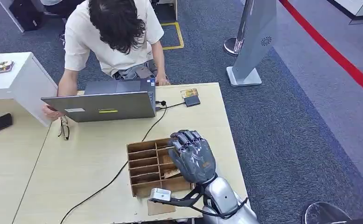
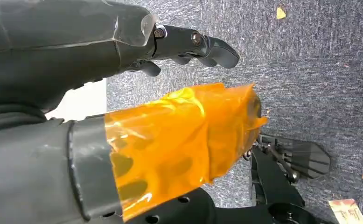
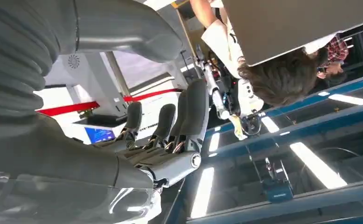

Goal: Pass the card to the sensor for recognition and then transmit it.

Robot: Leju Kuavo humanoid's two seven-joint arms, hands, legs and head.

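A card (image 1: pixel 171 173) lies in a compartment of the wooden divider box (image 1: pixel 144 164) on the table (image 1: pixel 91 158), partly hidden under the right hand (image 1: pixel 192 156). Right hand hovers over the box, back up, fingers (image 3: pixel 194 112) half bent and side by side, slightly apart, gripping nothing; contact with the card cannot be told. A small dark sensor (image 1: pixel 191 101) sits at the table's far edge, cabled, with another card (image 1: pixel 188 92) just beside it. Laptop (image 1: pixel 102 103) stands near, a person (image 1: pixel 116 37) behind it. Left hand (image 2: pixel 137 107) hangs over carpet, thumb wrapped in orange film, fingers (image 2: pixel 203 46) loosely curled, holding nothing.
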